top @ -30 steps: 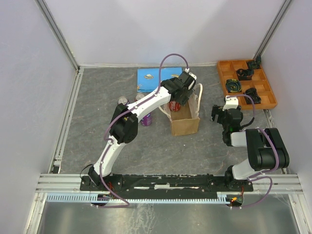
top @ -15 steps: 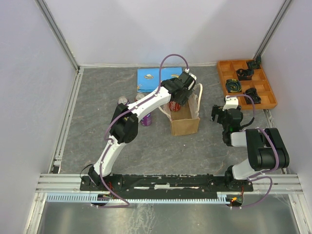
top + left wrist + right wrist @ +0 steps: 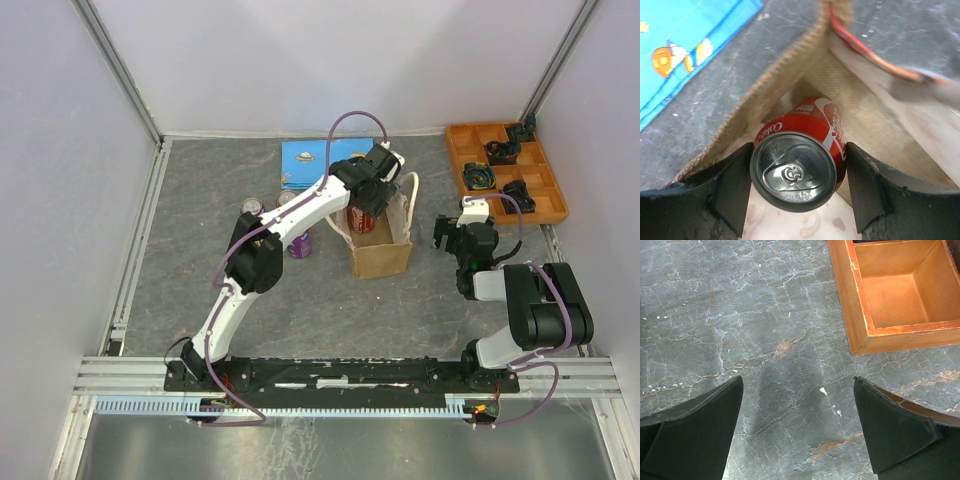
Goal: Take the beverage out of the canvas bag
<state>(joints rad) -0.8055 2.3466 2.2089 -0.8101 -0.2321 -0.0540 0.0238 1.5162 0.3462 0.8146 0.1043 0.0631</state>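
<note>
While the overhead view takes in the whole grey marbled table [image 3: 200, 290], only the wrist cameras show how the fingers stand.

Left arm [image 3: 262, 262]: reaches far forward and across to its right, with the elbow raised and the wrist tipped down over the far end of the canvas bag [image 3: 382, 255]. Right arm [image 3: 530, 310]: folded close to its base, with the wrist low between the bag and the orange tray [image 3: 470, 137].

Containers. The tray sits in the far right corner, and small black parts [image 3: 482, 176] lie in several compartments, too small to identify. The right wrist view shows one near compartment bare. The bag stands upright at mid-table with its mouth open and its cream handles [image 3: 408, 190] standing up at its left and right sides. A blue picture card [image 3: 310, 162] lies flat behind the bag, apart from it.

Beverage: a red cola can [image 3: 812, 127] at the bag's mouth, with its silver top tilted toward the left wrist camera and its body still between the bag's walls. From above only a red patch shows under the wrist.

The left gripper [image 3: 799, 182] is about three-quarters spread, with the black fingers [image 3: 732, 187] pressed against both sides of the can. The right gripper [image 3: 797, 430] is spread wide with nothing between its fingers, above bare table just beside the tray's near corner.

Left of the bag stand a purple can [image 3: 300, 243] and two silver-topped cans [image 3: 252, 207], well clear of both grippers.
</note>
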